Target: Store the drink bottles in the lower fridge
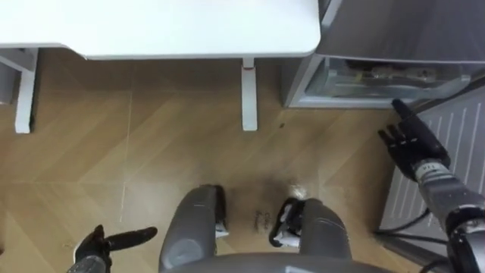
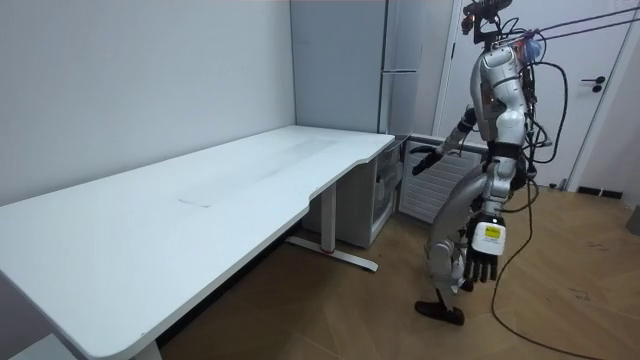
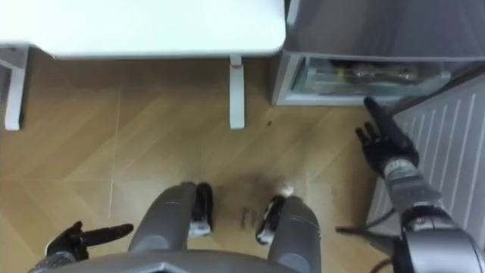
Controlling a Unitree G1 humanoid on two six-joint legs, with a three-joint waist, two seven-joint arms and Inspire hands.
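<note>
Lower fridge [image 1: 379,80] stands open just past the desk's [image 1: 189,30] right corner, ribbed door [image 1: 470,121] swung out. Shapes in its clear drawer [image 1: 394,76] are too blurred to call. Robot stands facing it. R hand [image 1: 413,140] is up by the door's edge, fingers straight & apart, holding nothing. L hand [image 1: 98,243] hangs low by its leg, fingers relaxed, empty

Fridge compartment [image 1: 379,80] just ahead of right hand [image 1: 415,144] fingers [image 1: 402,112]; fridge door [image 1: 455,129] right of them. Table leg [image 1: 249,95] left of fingers, table [image 1: 167,26] ahead-left.
</note>
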